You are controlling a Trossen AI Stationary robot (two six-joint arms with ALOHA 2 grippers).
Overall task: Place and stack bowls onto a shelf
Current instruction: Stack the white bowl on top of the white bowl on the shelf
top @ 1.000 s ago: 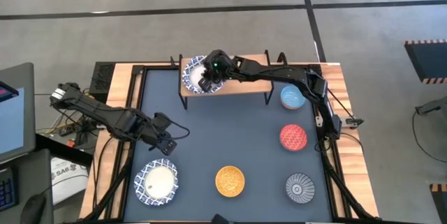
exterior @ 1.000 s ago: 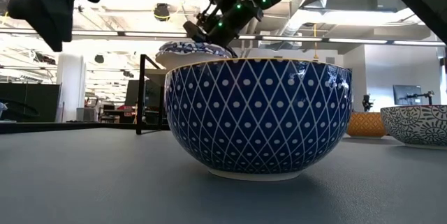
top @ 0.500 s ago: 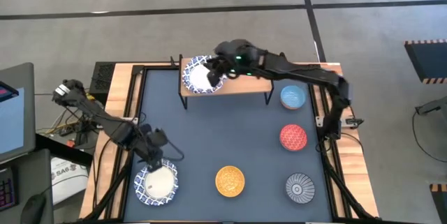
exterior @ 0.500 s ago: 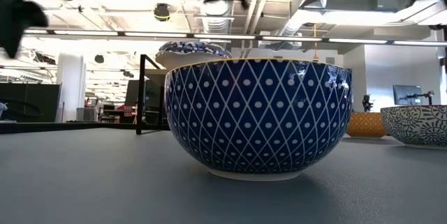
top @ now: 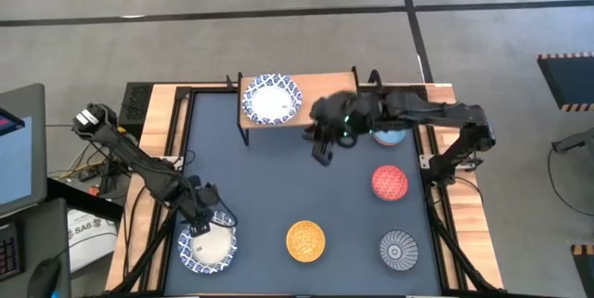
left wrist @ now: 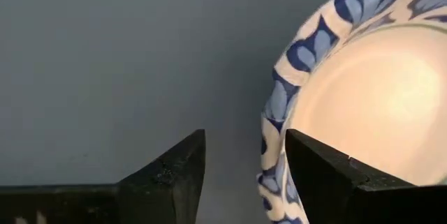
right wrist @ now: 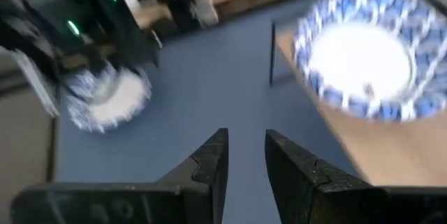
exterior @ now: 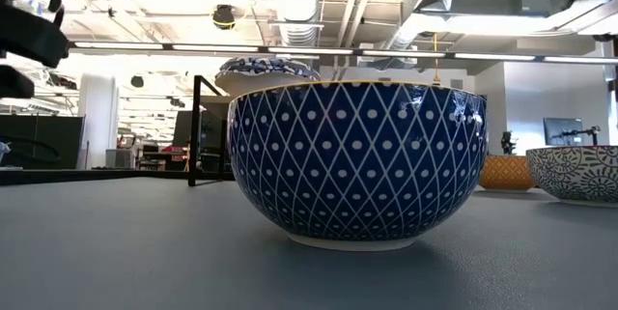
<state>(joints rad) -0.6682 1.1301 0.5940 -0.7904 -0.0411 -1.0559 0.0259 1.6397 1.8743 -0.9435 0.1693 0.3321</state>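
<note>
You have the shelf (top: 311,103) at the far edge of the table (top: 269,182), and everything here is placed from it; a patterned blue-and-white bowl (top: 272,99) sits on the shelf's wooden top at its left end, upright and alone there; your right gripper (top: 322,147) hangs just in front of the shelf, off its middle, over bare tabletop, its fingers (right wrist: 209,158) apart with a narrow gap and nothing between them; in the right wrist view the shelf bowl lies well clear of those fingers; your left gripper (top: 200,216) is far from the shelf, at the near left corner of the table, low over the rim of a second patterned bowl (top: 208,244); its fingers (left wrist: 171,175) stand apart, straddling that bowl's rim, one finger outside the wall and one over the inside, not yet closed on it; the light blue bowl (top: 389,130) sits just beside the shelf's right end, partly under the right arm; the red bowl (top: 390,183) lies nearer than that; the yellow bowl (top: 305,240) and the striped grey-blue bowl (top: 398,251) rest along the near edge, well apart from the shelf.
</note>
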